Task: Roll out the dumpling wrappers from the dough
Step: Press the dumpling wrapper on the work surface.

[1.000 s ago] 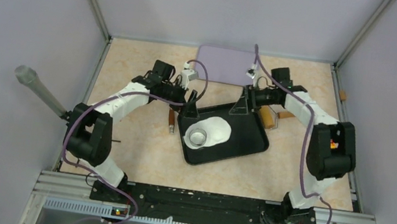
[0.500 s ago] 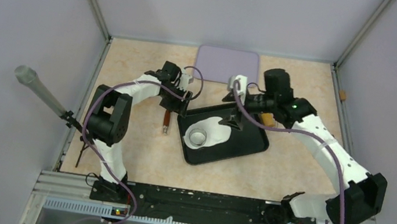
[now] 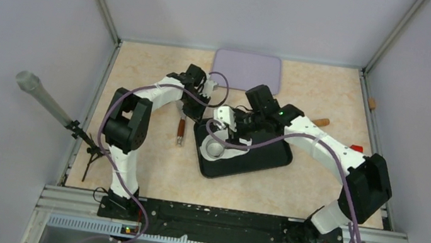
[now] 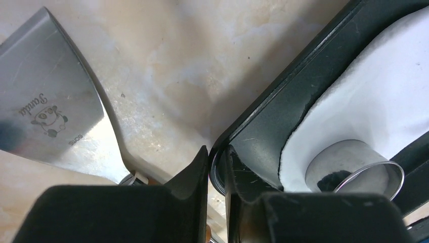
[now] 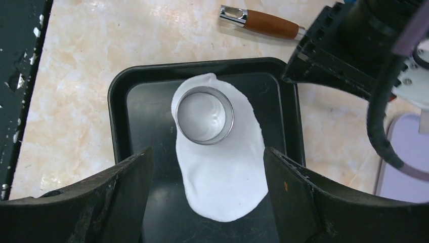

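Two arms: L fingers [image 4: 195,174] nipped shut on tray [image 4: 273,111] rim; R fingers [image 5: 116,195] wide, empty, over dough [image 5: 222,177] directly below, long axis crosswise, cutter ring [image 5: 205,116] atop.

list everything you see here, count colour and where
table: 1, beige, under everything
tray: 1, black, middle of table
dough: 1 flat sheet, white, in the tray
ring cutter: 1, silver, on the dough
scraper: 1, steel blade with wooden handle, left of tray
mat: 1, purple, far edge
wooden stick: 1, brown, right of tray
left end effector: 1, black, shut on tray rim
right end effector: 1, black, open above dough
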`<state>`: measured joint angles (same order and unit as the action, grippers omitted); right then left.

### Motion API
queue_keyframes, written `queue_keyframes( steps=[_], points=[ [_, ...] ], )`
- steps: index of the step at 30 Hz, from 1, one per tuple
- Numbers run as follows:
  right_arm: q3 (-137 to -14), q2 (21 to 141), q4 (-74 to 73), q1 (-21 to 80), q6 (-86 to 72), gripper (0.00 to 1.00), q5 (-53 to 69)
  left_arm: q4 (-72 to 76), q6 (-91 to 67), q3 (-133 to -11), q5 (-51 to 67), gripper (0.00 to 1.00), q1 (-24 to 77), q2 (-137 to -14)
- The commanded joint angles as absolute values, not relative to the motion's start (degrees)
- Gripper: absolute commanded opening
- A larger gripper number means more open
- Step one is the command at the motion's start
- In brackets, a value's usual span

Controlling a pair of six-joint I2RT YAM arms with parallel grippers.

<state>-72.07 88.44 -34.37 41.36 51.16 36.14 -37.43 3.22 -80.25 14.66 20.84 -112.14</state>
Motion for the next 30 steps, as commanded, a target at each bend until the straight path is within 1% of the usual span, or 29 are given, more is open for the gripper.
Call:
queue_keyframes(
  steps=[1, 2, 4, 5, 9, 15, 23, 30],
  points=[
    [-74.6, 90.5, -34.3, 44.3, 57.2, 0.78, 32.4, -37.8, 4.2, -83.0, 14.0, 0.16, 21.5, -114.3],
    [-74.9, 91.1, -34.5, 44.7, 57.4, 0.78, 32.2, -37.7, 4.4, -83.2, 13.8, 0.15, 21.6, -114.5],
    [-75.6, 92.3, -34.6, 45.9, 57.8, 0.78, 31.2, -37.6, 5.2, -83.8, 13.9, 0.04, 21.7, -115.1],
    [-75.9, 92.9, -34.7, 46.7, 58.0, 0.78, 30.2, -37.7, 5.8, -84.3, 14.0, 0.00, 21.7, -115.5],
    [-77.9, 96.4, -35.1, 49.2, 59.3, 0.78, 25.6, -39.5, 9.3, -88.0, 17.2, 0.00, 21.7, -117.8],
    [-79.7, 101.1, -35.7, 49.4, 62.7, 0.80, 24.2, -40.0, 14.3, -90.4, 21.6, 0.00, 21.9, -120.3],
    [-80.4, 104.4, -36.8, 49.4, 64.7, 0.81, 23.7, -40.1, 18.4, -89.2, 24.5, 0.00, 21.9, -120.4],
    [-78.9, 105.5, -33.2, 49.4, 63.7, 0.81, 23.0, -40.4, 19.2, -88.8, 25.2, 0.00, 21.9, -120.2]
  ],
)
